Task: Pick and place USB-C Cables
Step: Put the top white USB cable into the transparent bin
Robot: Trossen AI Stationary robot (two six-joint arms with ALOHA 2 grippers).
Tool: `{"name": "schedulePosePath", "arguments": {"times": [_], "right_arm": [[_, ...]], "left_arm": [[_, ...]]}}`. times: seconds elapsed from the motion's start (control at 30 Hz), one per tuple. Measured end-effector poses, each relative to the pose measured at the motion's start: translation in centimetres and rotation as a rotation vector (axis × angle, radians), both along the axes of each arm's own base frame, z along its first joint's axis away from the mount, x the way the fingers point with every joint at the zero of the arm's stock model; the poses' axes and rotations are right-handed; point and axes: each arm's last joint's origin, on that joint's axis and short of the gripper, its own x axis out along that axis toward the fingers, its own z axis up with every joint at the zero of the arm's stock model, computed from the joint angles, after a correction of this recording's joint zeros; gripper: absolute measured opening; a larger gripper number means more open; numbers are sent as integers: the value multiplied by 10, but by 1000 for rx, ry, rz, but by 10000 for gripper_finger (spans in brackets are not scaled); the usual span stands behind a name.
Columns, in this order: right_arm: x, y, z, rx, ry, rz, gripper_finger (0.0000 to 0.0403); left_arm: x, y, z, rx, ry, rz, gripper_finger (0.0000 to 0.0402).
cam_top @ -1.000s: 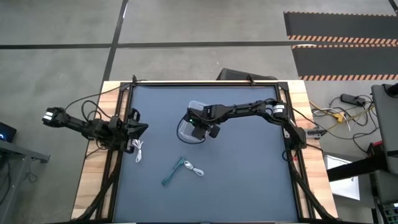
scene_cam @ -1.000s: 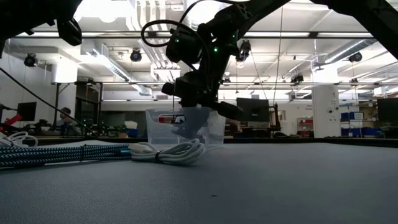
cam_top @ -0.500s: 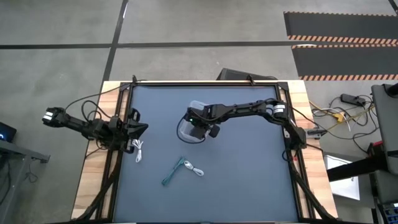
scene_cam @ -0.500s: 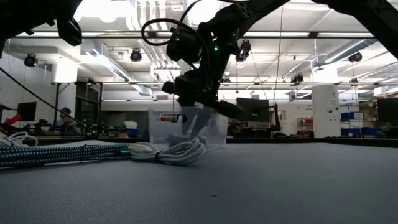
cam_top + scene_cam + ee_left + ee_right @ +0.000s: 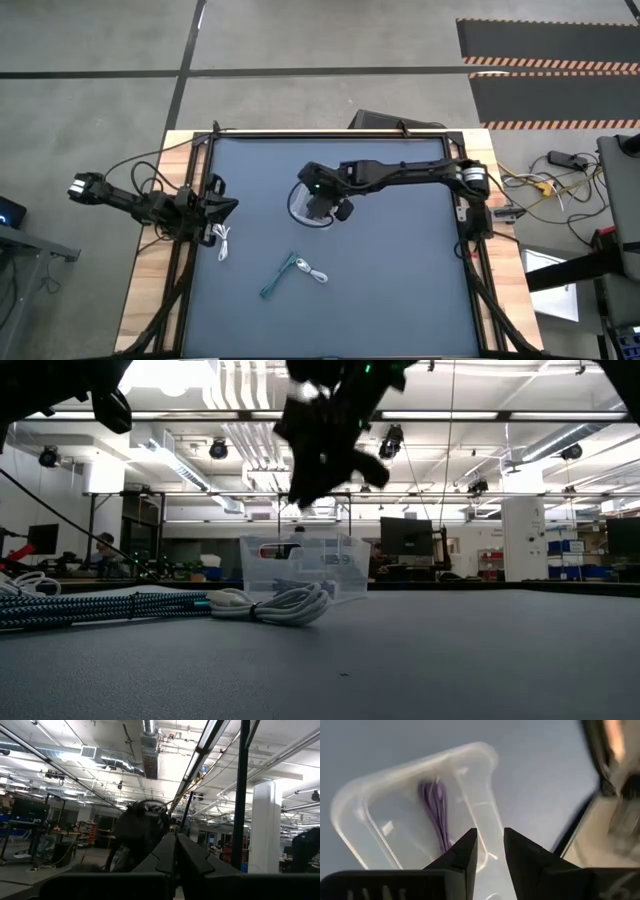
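Note:
A clear plastic bin (image 5: 296,208) (image 5: 303,567) stands on the grey table mat. A purple cable (image 5: 436,812) lies inside it on the floor of the bin (image 5: 395,815). My right gripper (image 5: 490,845) (image 5: 318,465) hovers above the bin, open and holding nothing. On the mat near the table's near edge lie a teal-green cable (image 5: 277,276) (image 5: 100,605) and a white cable (image 5: 316,273) (image 5: 280,605). A second white cable (image 5: 222,242) lies by my left gripper (image 5: 226,208) (image 5: 175,851), which is shut at the table's left edge.
The black table frame (image 5: 330,133) runs along the mat's far edge and down both sides. Bare mat lies to the right of the bin and toward the near right corner. Beyond the table, the low view shows a workshop room with shelves and screens.
My right gripper has risen from inside the bin to well above its rim, and its arm has straightened toward the table's left. The bin still stands flat on the mat. My left arm has kept still.

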Motion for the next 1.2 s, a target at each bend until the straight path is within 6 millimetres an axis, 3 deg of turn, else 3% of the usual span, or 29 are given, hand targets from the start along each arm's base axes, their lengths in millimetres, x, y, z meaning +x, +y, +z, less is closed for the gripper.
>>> {"name": "schedulePosePath", "arguments": {"times": [0.2, 0.33, 0.5, 0.7, 1.0, 1.2], "right_arm": [[-18, 18, 41, 374, -168, -431, 64], [-35, 39, 51, 489, -165, -491, 50], [-55, 76, 36, 549, -190, -420, 35], [-79, 100, 11, 572, -294, -380, 23], [-117, 102, -28, 582, -429, -342, 12], [-147, 94, -37, 580, -561, -272, 12]], "left_arm": [[0, 0, 0, 0, 1, 0, 0], [0, 0, -1, 2, 8, -1, 0], [1, 0, -1, -70, 8, -20, 0], [7, 1, -9, -213, 81, 26, 0], [18, 1, -23, -421, 167, 81, 0], [27, 0, -35, -533, 225, 99, 0]]}}
